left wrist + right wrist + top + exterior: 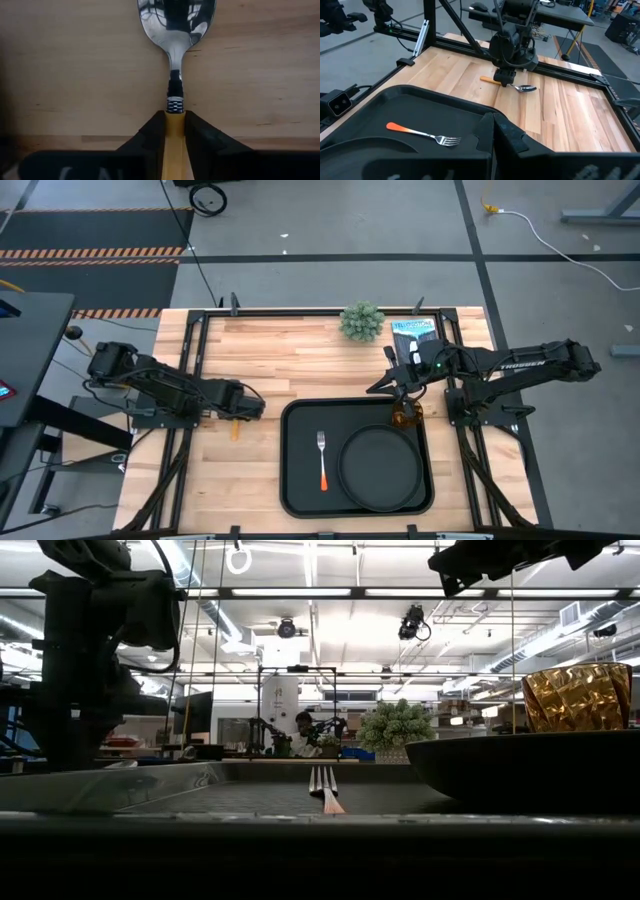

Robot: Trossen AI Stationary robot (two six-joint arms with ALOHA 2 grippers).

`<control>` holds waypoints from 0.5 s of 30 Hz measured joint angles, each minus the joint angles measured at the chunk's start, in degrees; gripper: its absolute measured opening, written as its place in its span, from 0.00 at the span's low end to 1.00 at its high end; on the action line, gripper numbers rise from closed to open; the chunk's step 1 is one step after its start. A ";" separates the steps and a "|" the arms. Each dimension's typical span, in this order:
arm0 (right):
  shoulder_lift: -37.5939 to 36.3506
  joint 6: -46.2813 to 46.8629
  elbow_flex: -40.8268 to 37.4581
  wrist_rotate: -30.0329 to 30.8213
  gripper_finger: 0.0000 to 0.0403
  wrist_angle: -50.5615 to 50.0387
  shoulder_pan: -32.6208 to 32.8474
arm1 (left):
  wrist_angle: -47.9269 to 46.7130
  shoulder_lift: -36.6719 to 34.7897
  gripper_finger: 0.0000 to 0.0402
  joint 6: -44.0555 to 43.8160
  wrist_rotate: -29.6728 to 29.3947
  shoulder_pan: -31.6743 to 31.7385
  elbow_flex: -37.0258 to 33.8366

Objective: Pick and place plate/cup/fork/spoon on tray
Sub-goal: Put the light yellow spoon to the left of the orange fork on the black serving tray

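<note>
Left fingers [150,137] pinch the spoon's [175,60] yellow-orange handle; its silver bowl shines.

"TROSSEN" in white letters on the right arm [528,365]

Bare wood lies open around my left gripper [240,412] — the large black rectangular tray's [300,500] raised lip borders it.

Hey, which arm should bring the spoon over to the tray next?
Left. Its tool is already shut on the yellow-orange handle of the silver spoon lying on the wood beside the large black rectangular tray. The right tool is over the tray's far corner by the amber tumbler.
</note>
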 joint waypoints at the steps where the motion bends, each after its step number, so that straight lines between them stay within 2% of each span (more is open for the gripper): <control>1: 0.00 0.00 0.00 0.00 0.03 0.00 0.00 | -0.63 0.08 0.16 0.58 -0.16 0.00 0.49; 15: 0.00 0.11 0.00 0.02 0.03 -0.06 0.00 | -3.64 0.13 0.16 1.47 -1.86 -0.17 5.21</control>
